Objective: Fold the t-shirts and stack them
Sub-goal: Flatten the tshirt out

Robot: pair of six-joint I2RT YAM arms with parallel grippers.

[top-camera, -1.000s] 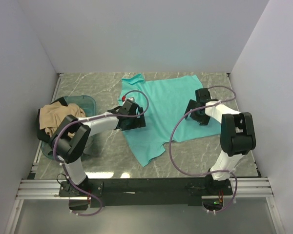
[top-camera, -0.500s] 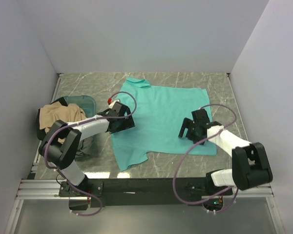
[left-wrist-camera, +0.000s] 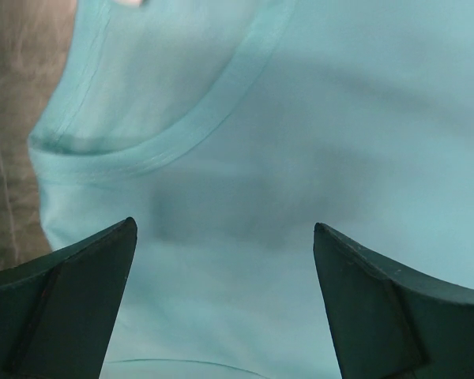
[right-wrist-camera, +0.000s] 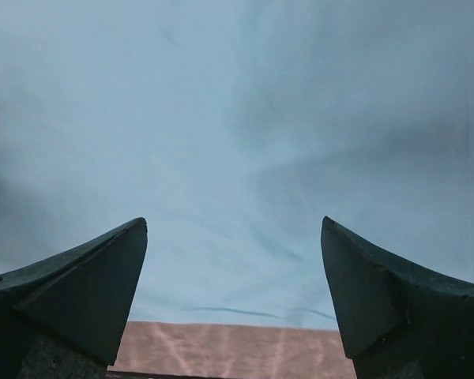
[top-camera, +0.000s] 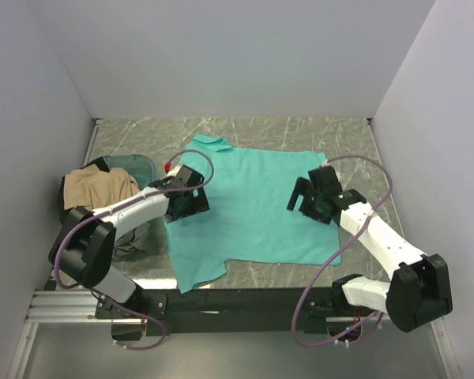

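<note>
A teal t-shirt (top-camera: 253,201) lies spread nearly flat on the marble table, with its neck at the left and a sleeve (top-camera: 209,144) at the far left. My left gripper (top-camera: 188,205) hovers open over the neck area. In the left wrist view (left-wrist-camera: 223,229) its fingers straddle teal cloth just below the collar band (left-wrist-camera: 182,134). My right gripper (top-camera: 304,199) is open over the shirt's right part. In the right wrist view (right-wrist-camera: 233,225) there is teal cloth between its fingers and the shirt's edge with bare table (right-wrist-camera: 221,347) below. A tan t-shirt (top-camera: 99,188) lies heaped on darker cloth (top-camera: 69,204) at the left.
A translucent bluish tub (top-camera: 141,167) stands at the left under the tan and dark shirts. White walls close in the table on three sides. The black arm rail (top-camera: 245,302) runs along the near edge, close to the teal shirt's near sleeve (top-camera: 193,272).
The teal shirt has been pulled toward the near edge and spread out flatter. Both grippers have moved nearer with it, the left one also leftward.
</note>
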